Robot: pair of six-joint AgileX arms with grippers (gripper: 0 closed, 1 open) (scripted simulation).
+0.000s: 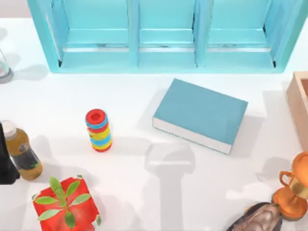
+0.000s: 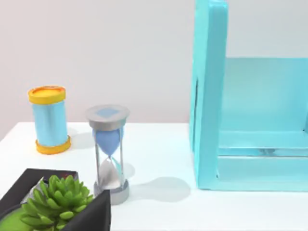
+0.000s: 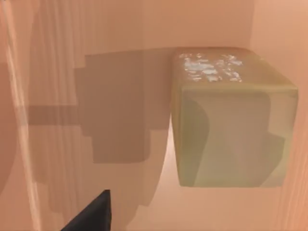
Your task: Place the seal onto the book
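At the worktop's left edge, my left arm (image 1: 6, 166) sits parked beside a bottle (image 1: 21, 154). I cannot tell whether its claw is open.

The teal book (image 1: 202, 111) lies flat right of centre, in front of the turquoise shelf (image 1: 166, 33), with its cover bare.

At the far right edge stands a wooden box (image 1: 297, 103). The right wrist view looks into it. The seal (image 3: 231, 120), a tan block with a pale mark on top, stands upright close against the box's inner walls. One dark tip of my right claw (image 3: 94, 214) shows beside it, holding nothing. I cannot tell how wide the claw is spread.

The tight space is the risk, I judge. A finger could strike the wall, or tip the seal before it closes. A lift that is too shallow could catch the seal on the rim and drop it short of the book.
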